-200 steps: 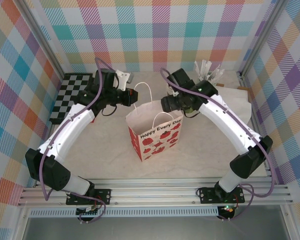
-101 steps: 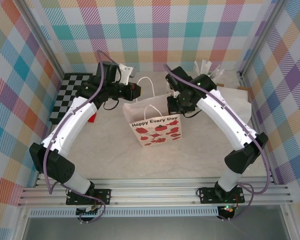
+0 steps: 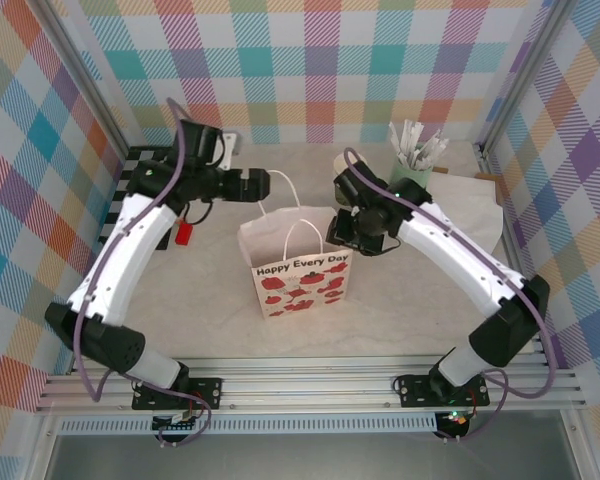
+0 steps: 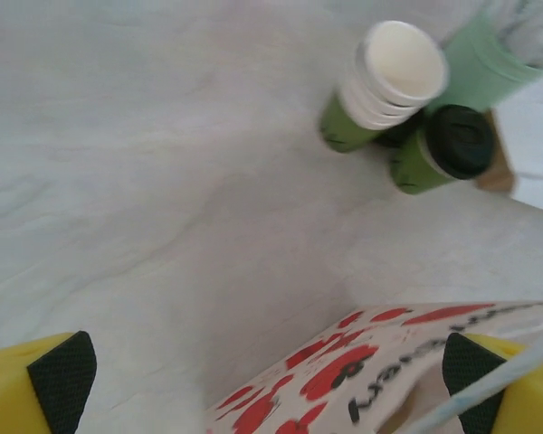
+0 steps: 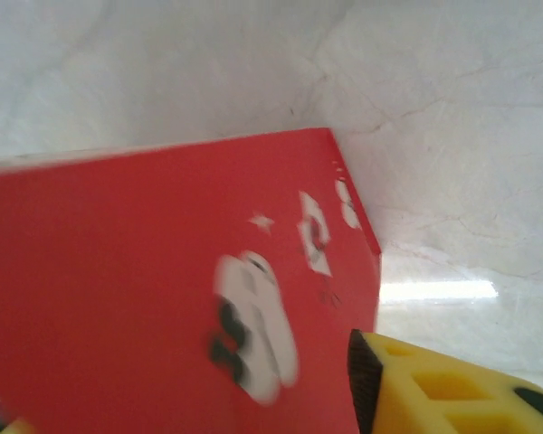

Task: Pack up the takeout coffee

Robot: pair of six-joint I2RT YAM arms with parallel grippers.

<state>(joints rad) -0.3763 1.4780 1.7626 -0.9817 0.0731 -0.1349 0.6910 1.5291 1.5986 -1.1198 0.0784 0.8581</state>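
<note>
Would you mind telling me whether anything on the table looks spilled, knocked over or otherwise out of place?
Nothing stands out. The paper bag stands upright with its mouth open. The takeout coffee stands upright with its lid on, beside the stack of empty cups. No spill is visible on the table.

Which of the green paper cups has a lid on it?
The takeout coffee, the single green cup with the round black lid; the stack of cups beside it is open, showing cream insides.
</note>
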